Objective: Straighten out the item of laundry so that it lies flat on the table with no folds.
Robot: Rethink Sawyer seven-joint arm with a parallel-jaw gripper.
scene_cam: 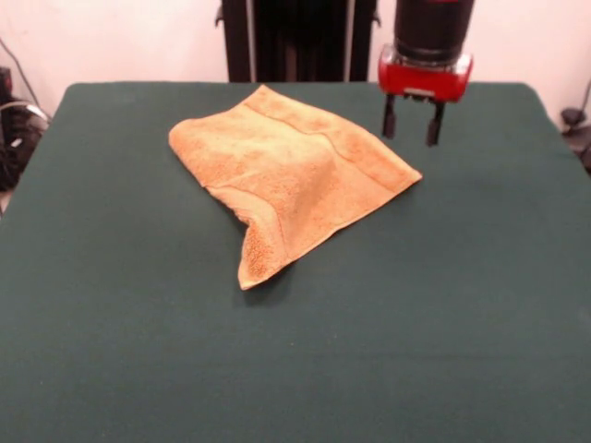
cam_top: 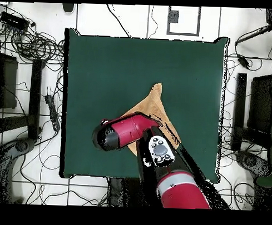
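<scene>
The orange-tan towel (scene_cam: 291, 175) lies crumpled on the dark green table (scene_cam: 416, 305), in the far middle part. One corner is folded over and points toward the near side, and a woven band stripe runs along its far right edge. My gripper (scene_cam: 411, 125) hangs in the air just right of the towel's far right edge, its two black fingers apart and empty. In the overhead view the red arm (cam_top: 123, 133) covers most of the towel (cam_top: 155, 101), and only one pointed corner shows beyond it. The gripper itself is hidden there.
The robot's black pedestal (scene_cam: 295, 37) stands behind the table's far edge. Cables and equipment (cam_top: 35, 46) lie on the floor around the table (cam_top: 106, 66).
</scene>
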